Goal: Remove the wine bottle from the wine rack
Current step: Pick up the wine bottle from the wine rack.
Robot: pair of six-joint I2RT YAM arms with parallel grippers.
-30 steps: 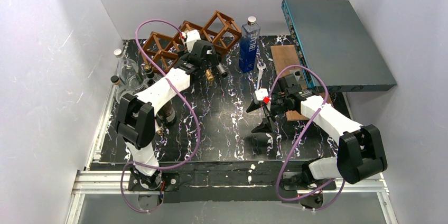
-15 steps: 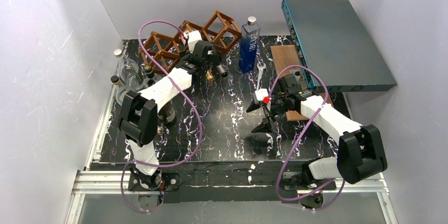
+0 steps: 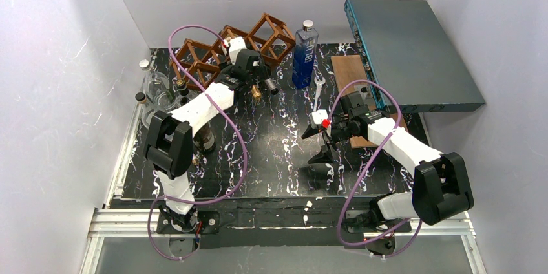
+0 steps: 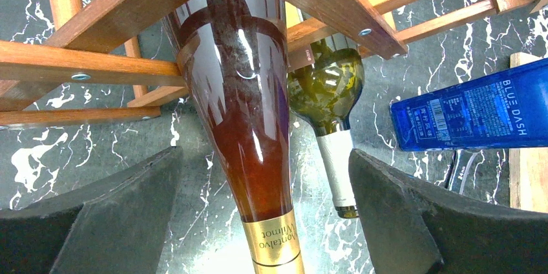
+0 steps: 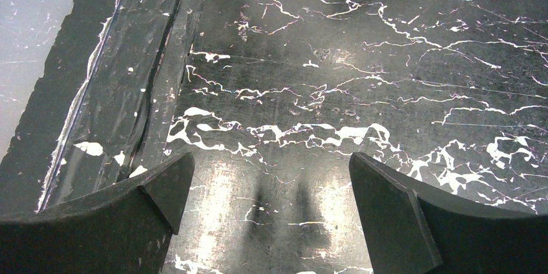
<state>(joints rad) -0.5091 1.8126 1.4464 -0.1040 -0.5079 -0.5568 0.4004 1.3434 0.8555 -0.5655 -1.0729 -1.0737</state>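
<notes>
Since a second ago the left arm's elbow has shifted slightly; its gripper has stayed at the rack, and the right arm has not moved.

The wine bottle [image 4: 242, 112], reddish-brown with a gold foil neck, lies in a cell of the wine rack [image 3: 258, 31]. Its neck points out toward the table's middle. The rack, a reddish-brown wooden lattice, stands along the far edge of the table [image 3: 278, 164], left of centre.

The left gripper [image 4: 263, 153] has its fingers spread wide, one on each side of the bottle's shoulder, with a gap showing on both sides. Just beside the wine bottle, a green bottle [image 4: 326, 90] with a pale foil neck lies in the rack too.

A blue bottle [image 3: 305, 51] stands upright near the far edge, right of the rack. Next come a wooden board [image 3: 349, 70] and a grey box [image 3: 413, 54] at the far right corner. Clear glass bottles [image 3: 152, 83] stand at the left edge.

The right gripper [image 5: 268, 164] hangs over bare table near the middle, fingers spread wide and holding nothing.
</notes>
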